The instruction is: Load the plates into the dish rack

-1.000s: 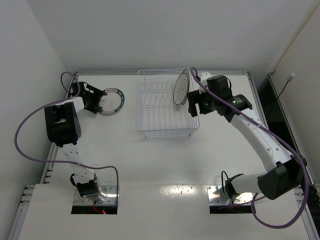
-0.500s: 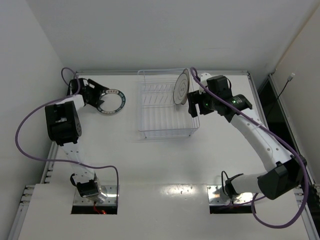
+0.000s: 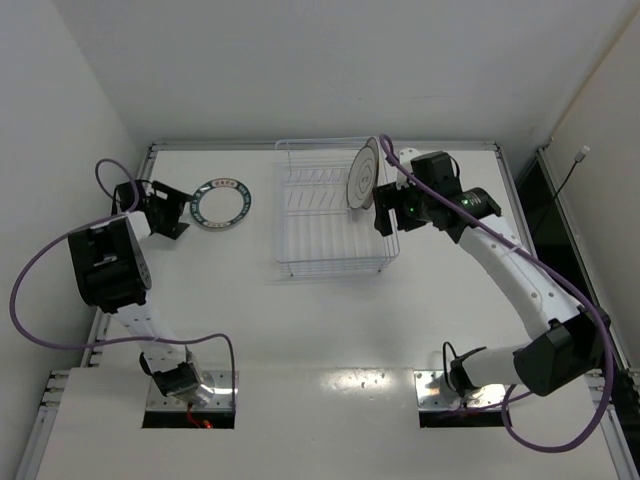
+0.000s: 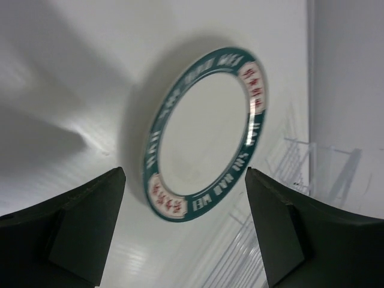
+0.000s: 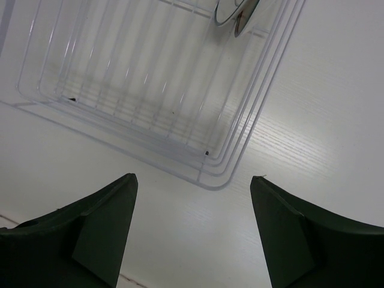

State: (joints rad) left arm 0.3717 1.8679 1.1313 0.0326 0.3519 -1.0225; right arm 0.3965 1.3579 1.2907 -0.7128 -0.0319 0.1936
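Observation:
The teal-rimmed plate [image 3: 219, 204] lies flat on the table left of the dish rack [image 3: 335, 250]. My left gripper [image 3: 176, 212] is open and empty just left of this plate, not touching it. In the left wrist view the plate [image 4: 204, 132] lies ahead of the open left gripper [image 4: 183, 231]. A pale plate with dark rings [image 3: 362, 178] stands upright in the rack's far right end. My right gripper [image 3: 386, 214] is open and empty at the rack's right side. In the right wrist view the right gripper [image 5: 192, 234] hovers over the rack's corner [image 5: 207, 174], with the plates' edges [image 5: 235, 12] at the top.
The table is enclosed by white walls at the back and left [image 3: 60, 130]. A raised metal rim [image 3: 450, 146] runs along the table's far edge. The rack's wires also show in the left wrist view [image 4: 300, 168]. One other plate is in view, in the rack right beside the pale ringed one.
My left gripper has drawn back to the left, away from the teal-rimmed plate's rim, leaving the plate on the table. The right arm has not moved.

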